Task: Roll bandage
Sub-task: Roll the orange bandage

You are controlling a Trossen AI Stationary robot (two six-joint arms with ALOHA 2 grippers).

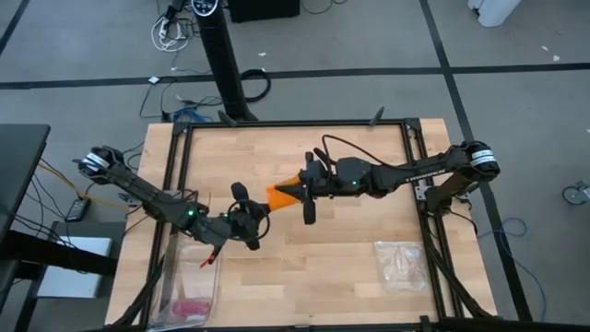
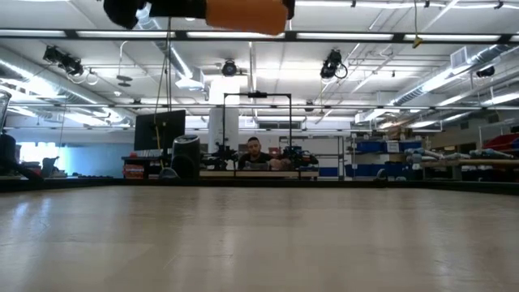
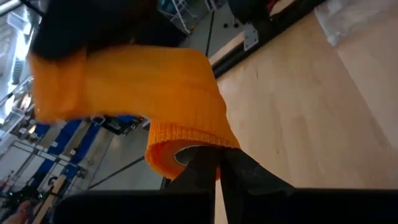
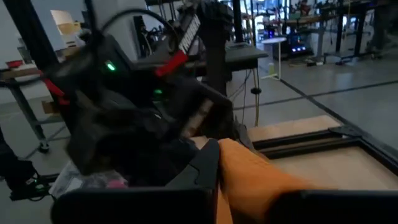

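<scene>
The orange bandage hangs in the air over the middle of the table, between my two grippers. In the low view the bandage shows at the top, high above the tabletop. My left gripper comes from the table's left and is shut on the bandage's near-left end. My right gripper comes from the table's right and is shut on its wider right part. The left wrist view shows the bandage as a broad band curling back at its end. My left gripper pinches the bandage's curled end between its two fingers, at its ribbed edge. The fingers come roughly level from the table's left. The bandage is lifted clear of the table and runs away from the fingers toward the other gripper. My right gripper holds the bandage's thick right part between its two fingers, which come roughly level from the table's right. The bandage is clear of the table. Whether this part is rolled or bunched, the gripper hides.
A clear plastic zip bag lies at the near right. Another clear bag with a small pink bundle lies at the near left. A black frame edges the table. A person sits far behind.
</scene>
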